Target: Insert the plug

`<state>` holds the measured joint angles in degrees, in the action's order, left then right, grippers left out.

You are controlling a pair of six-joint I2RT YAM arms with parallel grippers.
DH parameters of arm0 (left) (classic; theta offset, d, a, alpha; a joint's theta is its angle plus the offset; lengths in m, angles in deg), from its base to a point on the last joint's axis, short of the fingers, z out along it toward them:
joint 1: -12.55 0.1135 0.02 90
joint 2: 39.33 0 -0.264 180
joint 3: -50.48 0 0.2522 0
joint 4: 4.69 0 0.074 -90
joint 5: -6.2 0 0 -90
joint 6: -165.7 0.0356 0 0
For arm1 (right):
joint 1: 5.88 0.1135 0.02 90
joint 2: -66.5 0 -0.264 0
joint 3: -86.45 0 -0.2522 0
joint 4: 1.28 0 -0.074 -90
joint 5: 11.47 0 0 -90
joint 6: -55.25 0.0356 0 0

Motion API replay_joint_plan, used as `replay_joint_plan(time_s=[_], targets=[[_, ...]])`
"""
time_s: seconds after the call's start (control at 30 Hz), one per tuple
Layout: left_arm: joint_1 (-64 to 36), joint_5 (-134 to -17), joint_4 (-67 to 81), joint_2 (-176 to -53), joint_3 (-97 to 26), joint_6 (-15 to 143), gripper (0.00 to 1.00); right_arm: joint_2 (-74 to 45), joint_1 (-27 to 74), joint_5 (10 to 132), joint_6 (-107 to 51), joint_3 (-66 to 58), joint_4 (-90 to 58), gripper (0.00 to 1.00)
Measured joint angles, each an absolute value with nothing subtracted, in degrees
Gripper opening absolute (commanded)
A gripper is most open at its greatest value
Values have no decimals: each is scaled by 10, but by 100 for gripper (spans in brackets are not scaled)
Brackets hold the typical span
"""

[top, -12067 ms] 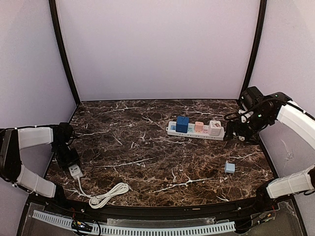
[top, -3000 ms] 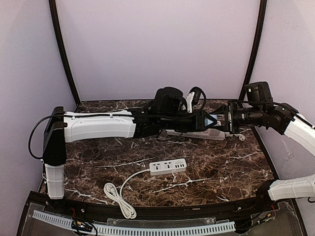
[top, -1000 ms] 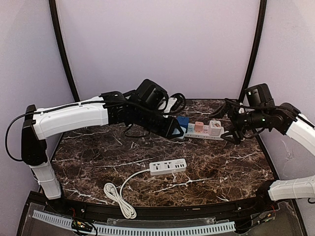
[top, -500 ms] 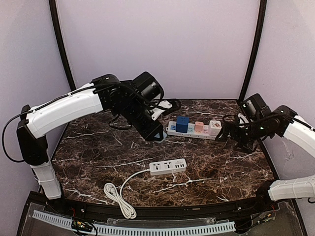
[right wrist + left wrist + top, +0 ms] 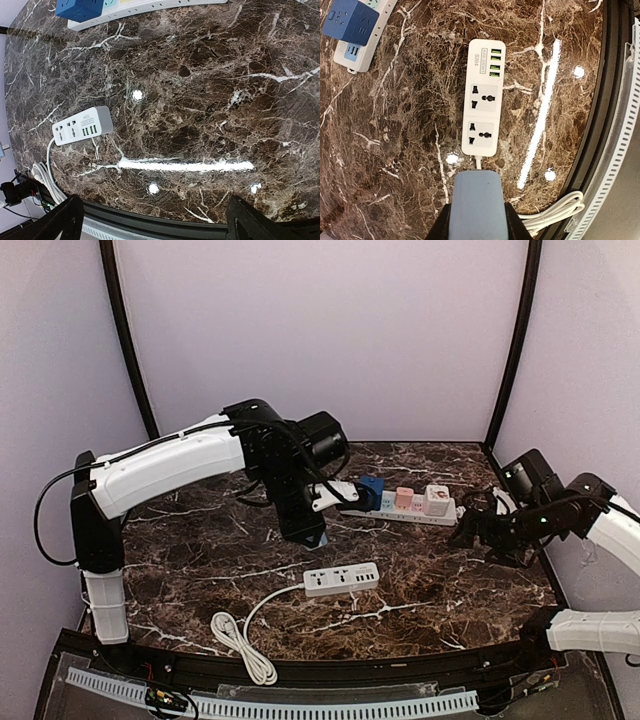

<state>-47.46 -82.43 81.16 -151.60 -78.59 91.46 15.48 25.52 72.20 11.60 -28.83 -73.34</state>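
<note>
A light blue plug (image 5: pixel 475 200) sits between the black fingers of my left gripper (image 5: pixel 476 222), which is shut on it. The plug also shows in the top view (image 5: pixel 313 538), hanging above the marble table. Just ahead of it lies a small white socket strip (image 5: pixel 482 117) with two outlets and green USB ports; from above the socket strip (image 5: pixel 342 578) is a little right of and nearer than the plug. My right gripper (image 5: pixel 487 540) hovers wide open and empty at the right, with its fingers (image 5: pixel 67 220) far apart.
A long white power strip (image 5: pixel 398 505) with blue, pink and white cube adapters lies at the back. The small strip's white cable (image 5: pixel 240 638) is coiled near the front edge. A black rail (image 5: pixel 615 75) borders the table front.
My left arm has swung back from the long strip toward the front, carrying the blue plug to just behind the small socket strip. My right arm has drawn back to the right and lowered.
</note>
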Motion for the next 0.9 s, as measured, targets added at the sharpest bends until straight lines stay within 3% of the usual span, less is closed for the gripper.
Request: replay_joint_plan(time_s=[0.9], targets=[[-475,-902,854,-1651,-807,981,1,149,255,721,101,-296,-748,98]])
